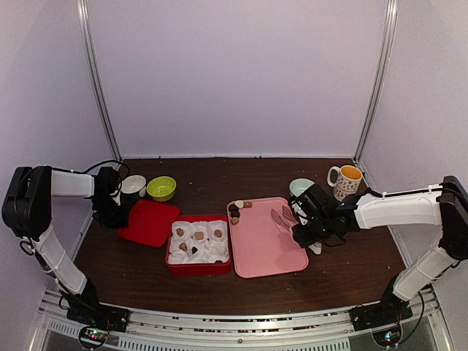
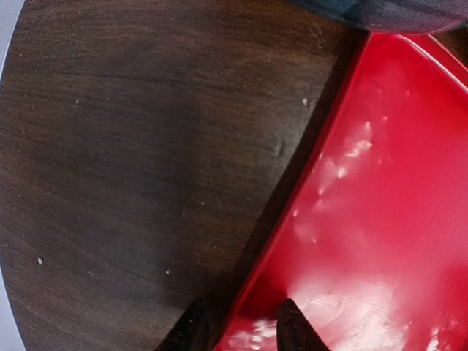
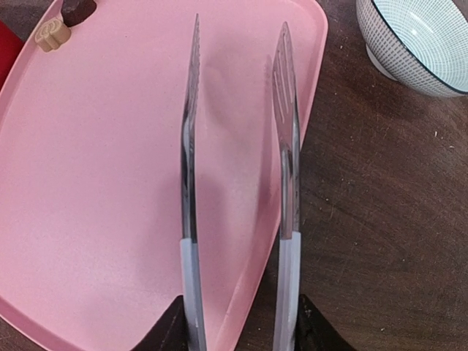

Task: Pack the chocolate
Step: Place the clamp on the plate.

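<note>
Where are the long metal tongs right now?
In the right wrist view, the long pale metal tongs sit between the right gripper's jaws, tips over the pink rectangular tray's right edge, near the white patterned bowl.

You had most of the chocolate (image 1: 199, 235) seated in white paper cups (image 1: 217, 252) inside the red box (image 1: 199, 268): several light brown, one dark. A cream piece (image 3: 53, 36) and a dark brown piece (image 3: 77, 9) lay loose on the pink tray (image 1: 263, 248), far-left corner.
</note>
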`<state>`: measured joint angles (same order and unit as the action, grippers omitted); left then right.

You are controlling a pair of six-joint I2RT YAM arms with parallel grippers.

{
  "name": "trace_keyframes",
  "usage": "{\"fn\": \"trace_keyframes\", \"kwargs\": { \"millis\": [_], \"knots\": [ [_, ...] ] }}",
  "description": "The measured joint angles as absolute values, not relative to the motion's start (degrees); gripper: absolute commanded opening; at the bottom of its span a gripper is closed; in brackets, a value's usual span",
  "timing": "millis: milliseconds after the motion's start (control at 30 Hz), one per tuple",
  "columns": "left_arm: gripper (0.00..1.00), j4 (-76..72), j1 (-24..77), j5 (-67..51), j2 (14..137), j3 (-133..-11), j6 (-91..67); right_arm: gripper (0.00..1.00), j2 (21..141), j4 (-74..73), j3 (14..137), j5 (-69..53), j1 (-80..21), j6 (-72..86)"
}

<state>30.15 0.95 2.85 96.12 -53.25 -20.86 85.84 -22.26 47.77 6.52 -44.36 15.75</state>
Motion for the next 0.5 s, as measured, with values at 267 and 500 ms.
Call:
{"fn": "trace_keyframes", "kwargs": {
  "millis": [267, 500],
  "knots": [
    [0.25, 30.57, 0.95, 2.72, 96.14, -53.28, -20.86, 0.54, 85.82, -21.98, 47.75, 9.96, -44.77, 15.35],
    [0.26, 31.11, 0.95, 2.72, 96.29, -53.58, -20.86, 0.65, 82.78, -19.75, 47.62, 11.62, -44.77, 14.85]
  ]
}}
